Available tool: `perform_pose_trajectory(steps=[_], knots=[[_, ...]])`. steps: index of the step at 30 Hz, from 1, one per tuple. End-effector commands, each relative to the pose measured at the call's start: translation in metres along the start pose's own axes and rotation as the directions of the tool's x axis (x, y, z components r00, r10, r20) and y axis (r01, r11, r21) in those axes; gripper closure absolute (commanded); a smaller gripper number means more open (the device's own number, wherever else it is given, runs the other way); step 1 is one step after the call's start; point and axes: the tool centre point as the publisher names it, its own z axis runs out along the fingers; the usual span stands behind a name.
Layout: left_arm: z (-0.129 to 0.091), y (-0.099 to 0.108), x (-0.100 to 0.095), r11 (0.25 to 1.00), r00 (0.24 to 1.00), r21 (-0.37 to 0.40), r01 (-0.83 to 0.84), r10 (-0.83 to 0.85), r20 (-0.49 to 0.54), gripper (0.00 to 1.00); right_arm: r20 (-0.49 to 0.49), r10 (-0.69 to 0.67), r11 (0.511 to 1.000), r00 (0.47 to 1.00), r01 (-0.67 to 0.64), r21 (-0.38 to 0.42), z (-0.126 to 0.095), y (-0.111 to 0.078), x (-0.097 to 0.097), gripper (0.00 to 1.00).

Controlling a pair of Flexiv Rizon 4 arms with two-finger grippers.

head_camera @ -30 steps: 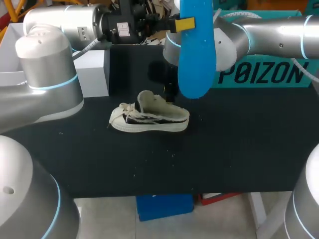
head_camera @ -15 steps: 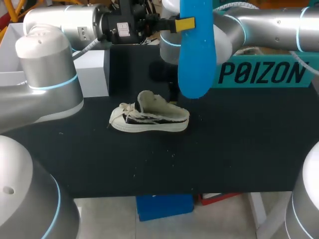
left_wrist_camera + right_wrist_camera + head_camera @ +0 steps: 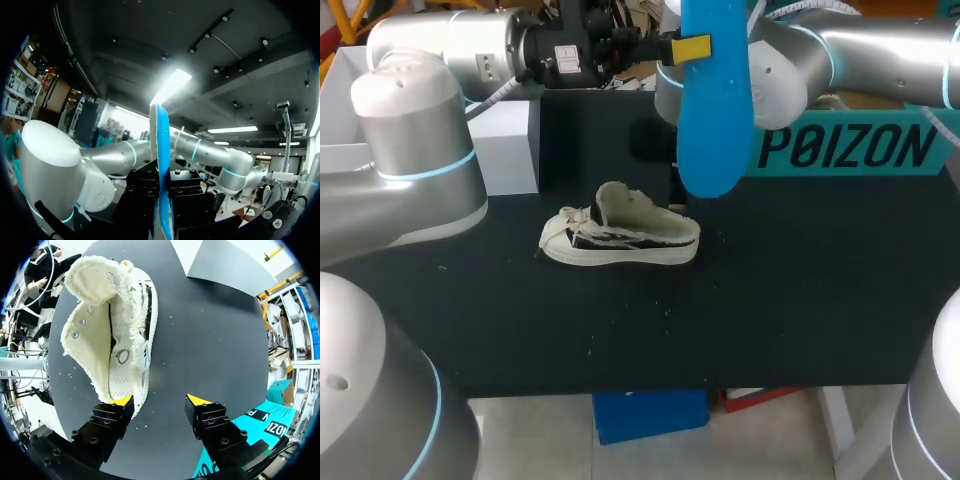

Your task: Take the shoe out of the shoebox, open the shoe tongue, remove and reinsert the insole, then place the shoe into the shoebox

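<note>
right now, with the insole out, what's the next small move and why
Probably close the right jaws on the shoe's opened collar. The left jaws hold the insole upright above the table, the shoe sits there opened up, and the right jaws stand open right by it, gripping nothing.

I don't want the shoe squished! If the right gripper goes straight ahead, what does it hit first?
Probably the table, ahead of the right gripper between its open fingers. One finger is at the edge of the shoe and might graze it; depth is unclear.
</note>
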Motion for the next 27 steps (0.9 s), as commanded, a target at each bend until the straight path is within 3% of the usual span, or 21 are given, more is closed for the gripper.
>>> perform_pose_trajectory(steps=[1,6,27], knots=[[0.001,0.001,-0.001,1.000,1.000,0.000,-0.002,0.002,0.001,1.00,0.010,-0.002,1.000,1.000,0.002,0.000,-0.004,0.004,0.006,0.38],[0.001,0.001,-0.001,1.000,1.000,0.000,-0.002,0.002,0.001,1.00,0.007,-0.004,1.000,1.000,0.004,-0.009,-0.003,0.011,0.013,0.43],[0.001,0.001,-0.001,1.000,1.000,0.000,-0.002,0.002,0.001,1.00,-0.037,-0.027,0.999,0.999,0.026,-0.036,0.014,0.043,0.015,0.42]])
